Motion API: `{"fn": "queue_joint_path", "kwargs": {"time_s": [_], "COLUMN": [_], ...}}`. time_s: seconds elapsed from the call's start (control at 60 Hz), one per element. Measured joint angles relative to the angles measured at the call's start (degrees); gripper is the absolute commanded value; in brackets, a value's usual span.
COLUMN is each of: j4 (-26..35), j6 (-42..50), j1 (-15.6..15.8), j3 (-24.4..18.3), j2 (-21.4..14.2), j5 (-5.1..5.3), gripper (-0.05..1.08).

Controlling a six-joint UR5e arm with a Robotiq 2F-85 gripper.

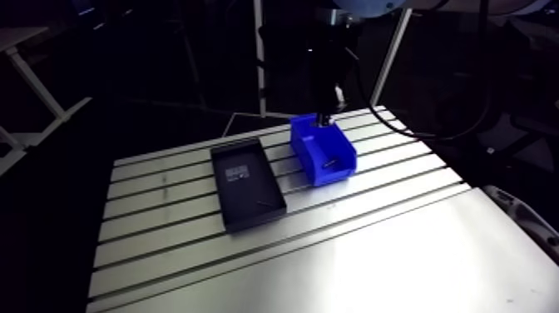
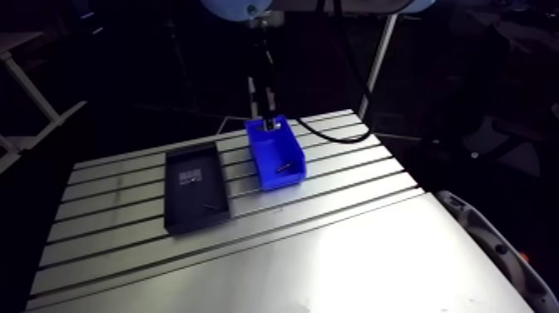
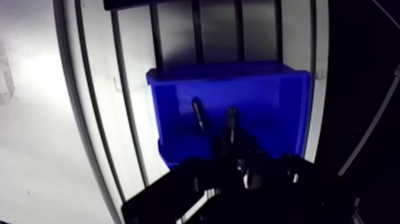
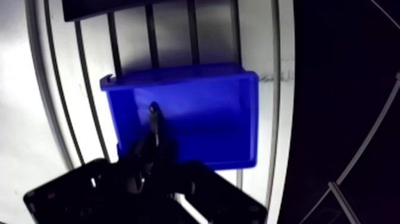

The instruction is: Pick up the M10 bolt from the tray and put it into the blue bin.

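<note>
One gripper [image 1: 324, 119], dark over the far end of the blue bin [image 1: 301, 148], grip you cannot read, bolt [image 1: 330, 161] lying inside that bin, toward the far edge of the table [image 1: 374, 250], black tray [image 1: 241, 204] beside it, holding one slim piece [image 1: 264, 202] too small to name.

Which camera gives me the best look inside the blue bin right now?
The wrist view: it looks straight down into the blue bin, whose floor and walls take up much of the picture. The arm view shows the bin small and slantwise, beside the black tray, with the gripper over its far end.
</note>
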Motion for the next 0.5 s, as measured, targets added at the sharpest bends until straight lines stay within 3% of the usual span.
{"fn": "queue_joint_path", "kwargs": {"time_s": [0.5], "j4": [-3.9], "j6": [0.3], "j1": [0.1], "j3": [1.4], "j2": [4.1], "j5": [-0.40], "gripper": [1.07]}}
